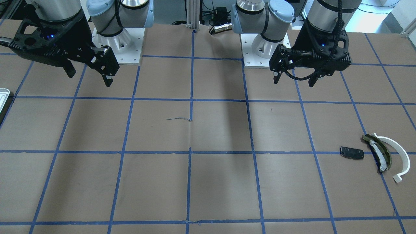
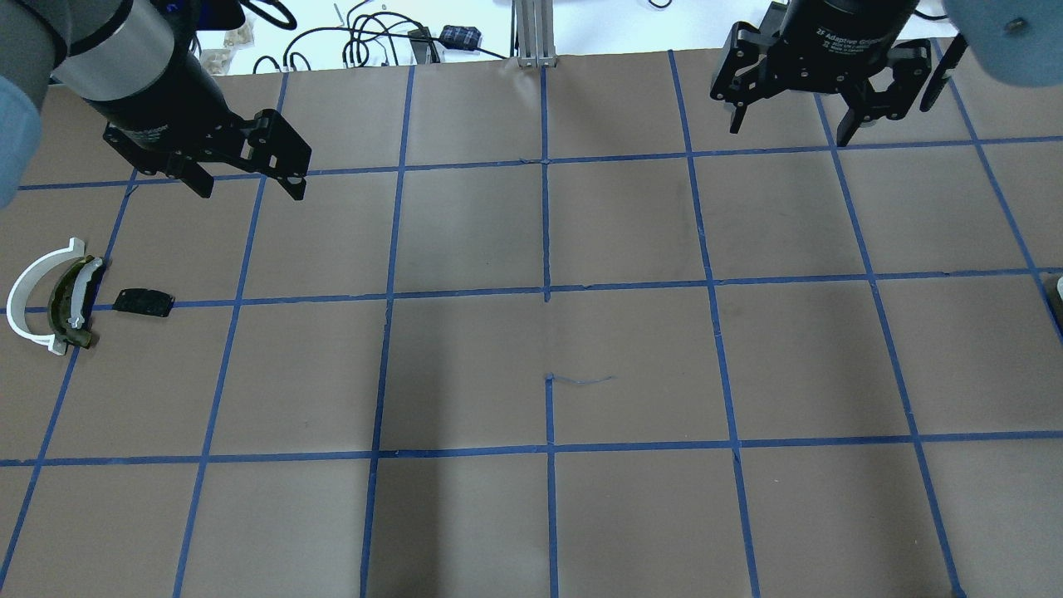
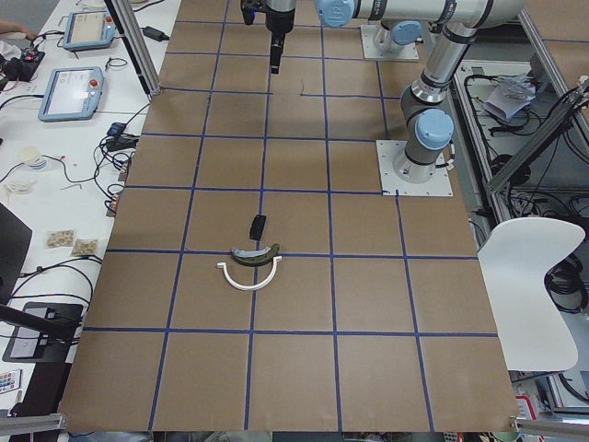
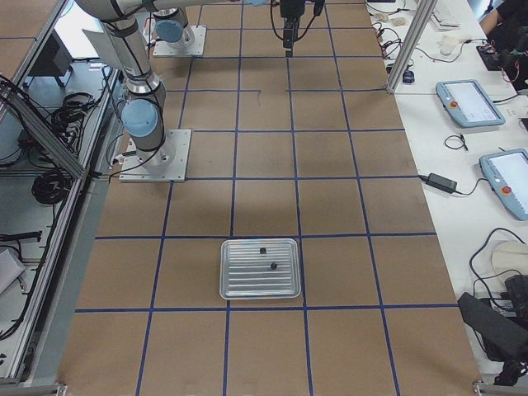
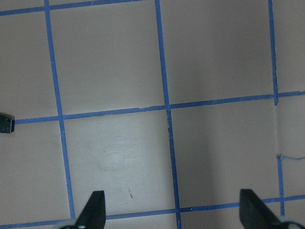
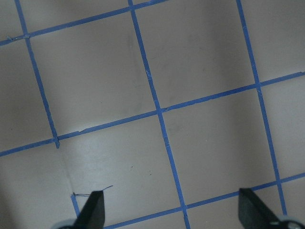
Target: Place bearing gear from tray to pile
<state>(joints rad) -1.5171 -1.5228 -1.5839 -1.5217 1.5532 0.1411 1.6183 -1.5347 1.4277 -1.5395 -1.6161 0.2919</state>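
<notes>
The pale silvery tray (image 4: 260, 269) lies on the table at the robot's right end; only its corner shows in the front view (image 1: 4, 95). Two small dark parts (image 4: 272, 266) lie on it, too small to identify. The pile lies at the robot's left end: a black plate (image 2: 143, 301), an olive-and-white curved piece (image 2: 71, 303) and a white half-ring arc (image 2: 25, 299). My left gripper (image 2: 249, 193) hangs open and empty, apart from the pile. My right gripper (image 2: 789, 134) hangs open and empty, away from the tray.
Brown paper with a grid of blue tape covers the table (image 2: 548, 332). The two arm bases (image 1: 117, 42) stand at its robot-side edge, with an aluminium post (image 2: 536, 33) and cables between them. Side benches carry tablets and cables (image 4: 470, 103).
</notes>
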